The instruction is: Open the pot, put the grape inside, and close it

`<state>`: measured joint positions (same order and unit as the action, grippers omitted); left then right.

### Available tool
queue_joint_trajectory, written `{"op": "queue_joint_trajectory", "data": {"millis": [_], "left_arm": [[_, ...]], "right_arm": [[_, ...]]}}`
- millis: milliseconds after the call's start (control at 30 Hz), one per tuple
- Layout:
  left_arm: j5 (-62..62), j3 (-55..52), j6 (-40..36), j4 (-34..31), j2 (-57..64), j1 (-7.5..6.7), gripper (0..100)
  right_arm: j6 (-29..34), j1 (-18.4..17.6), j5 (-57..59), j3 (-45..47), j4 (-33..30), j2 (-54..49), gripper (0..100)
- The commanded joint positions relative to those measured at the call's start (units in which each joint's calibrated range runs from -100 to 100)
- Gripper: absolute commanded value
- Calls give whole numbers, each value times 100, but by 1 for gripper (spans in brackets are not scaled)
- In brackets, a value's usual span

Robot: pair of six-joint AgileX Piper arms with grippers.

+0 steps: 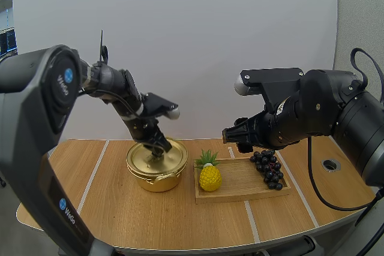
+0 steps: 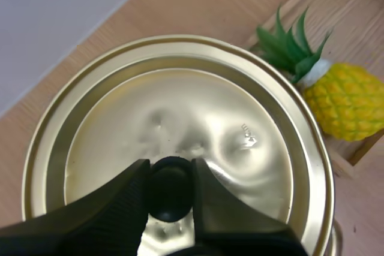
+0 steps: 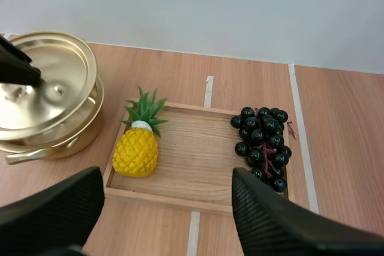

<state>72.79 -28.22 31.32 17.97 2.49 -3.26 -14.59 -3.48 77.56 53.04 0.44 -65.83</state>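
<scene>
Your left pincer point(image 2: 171, 178) clamps the black knob point(image 2: 170, 203) of the lid point(image 2: 180, 100) on the gold pot point(image 1: 157, 178); the grapes point(image 3: 262, 145) lie at the right end of the tray point(image 3: 192, 148), below your wide-open right pincer point(image 3: 167, 184). The lid looks slightly tilted, perhaps part-raised: a shallow pinch on that round knob could slip and drop it.

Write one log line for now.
left end effector: shut on lid knob | right end effector: open over tray | grapes: on tray
</scene>
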Motion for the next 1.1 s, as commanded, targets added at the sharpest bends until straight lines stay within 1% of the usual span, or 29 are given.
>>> {"op": "queue_joint_trajectory", "data": {"millis": [0,233,367,500,733,833,933,1067], "left_arm": [[462,624,-216,40,813,-15,0],[464,1870,-562,-8,1951,-15,0],[464,2542,-784,-250,2365,-15,0],[344,3203,-964,-518,2603,-15,0],[-185,4170,-1343,-745,2649,-15,0],[-542,4450,-1396,-795,2649,-15,0],[-1010,4572,-1396,-795,2649,-15,0],[-2183,4572,-1383,-795,2664,-15,0]], "right_arm": [[7,22,-106,-41,7,-30,100],[7,22,-106,-41,7,-30,100],[7,22,-201,-41,7,-30,100],[7,22,-275,-41,7,-30,100],[7,22,-383,-41,-77,-30,100],[26,22,-402,-41,-208,-30,100],[301,22,-502,-41,-542,28,100],[667,22,-598,-41,-1081,364,100]]}}
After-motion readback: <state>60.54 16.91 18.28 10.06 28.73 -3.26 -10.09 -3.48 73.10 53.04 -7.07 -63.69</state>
